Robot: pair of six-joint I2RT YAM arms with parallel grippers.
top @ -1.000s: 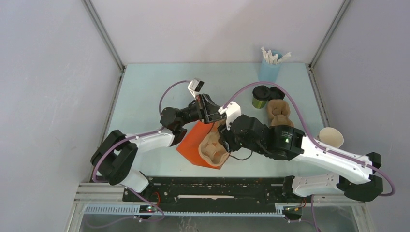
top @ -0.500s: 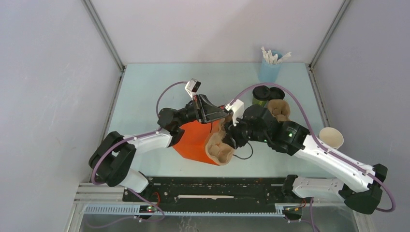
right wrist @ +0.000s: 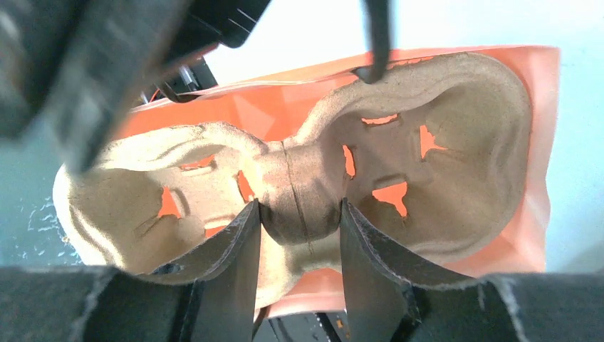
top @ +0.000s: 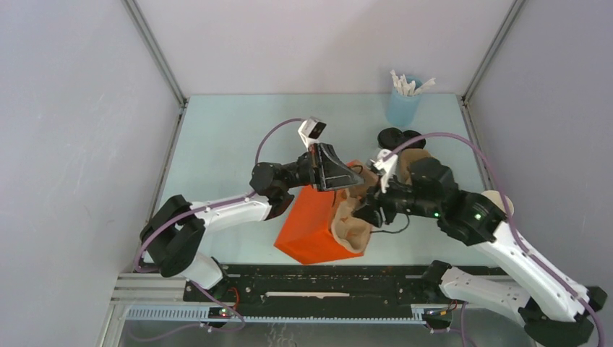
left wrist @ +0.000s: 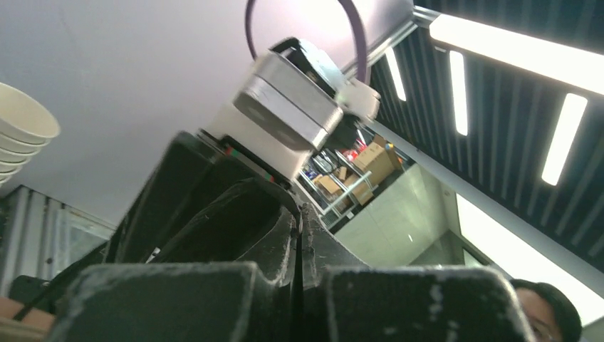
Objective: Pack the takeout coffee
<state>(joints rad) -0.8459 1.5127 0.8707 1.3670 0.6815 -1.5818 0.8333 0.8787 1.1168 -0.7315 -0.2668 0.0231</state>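
Takeout coffee [top: 391,136] shows just its blk lid (body hidden).

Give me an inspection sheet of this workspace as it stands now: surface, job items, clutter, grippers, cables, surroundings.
Surface: pale blue table, nothing spilled seen.
Job's things: takeout coffee at the far right, only its black lid showing, not packed; orange bag near the front, pulp cup carrier at its open mouth.
Clutter: second carrier, blue cup of white sticks, lidless cup partly behind the right arm.
Grippers: left gripper shut at the bag's top edge; right gripper holding the carrier's middle ridge.
Cables: a purple cable loops off each arm.
Surroundings: plain grey walls; ceiling lights, shelves with boxes and a person beyond.
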